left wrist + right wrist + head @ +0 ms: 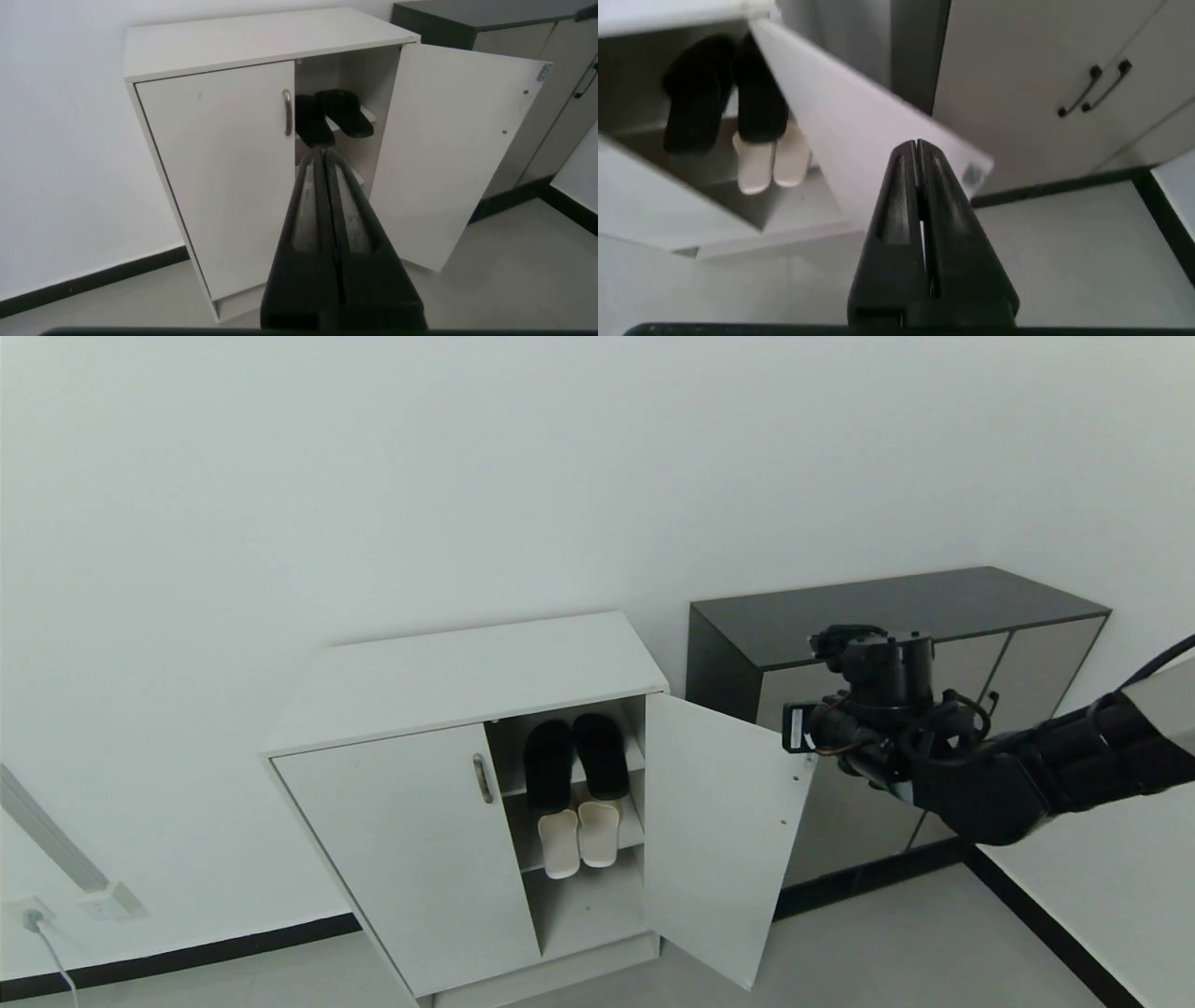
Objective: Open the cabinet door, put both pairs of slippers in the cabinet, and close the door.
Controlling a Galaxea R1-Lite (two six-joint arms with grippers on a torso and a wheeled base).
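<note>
Head view: the cabinet (pixel 467 677) has its right door (pixel 719 840) open, black slippers (pixel 574 761) on the upper shelf, cream slippers (pixel 579 835) on the shelf below; the right gripper (pixel 798 728) is just beside the door's top corner. Left wrist view: left gripper (pixel 318 159) (jaws together) faces the cabinet. Right wrist view: jaws together too.

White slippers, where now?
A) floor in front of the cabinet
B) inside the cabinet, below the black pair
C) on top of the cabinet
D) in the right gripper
B: the white slippers lie inside the open cabinet, one level below the black slippers.
</note>
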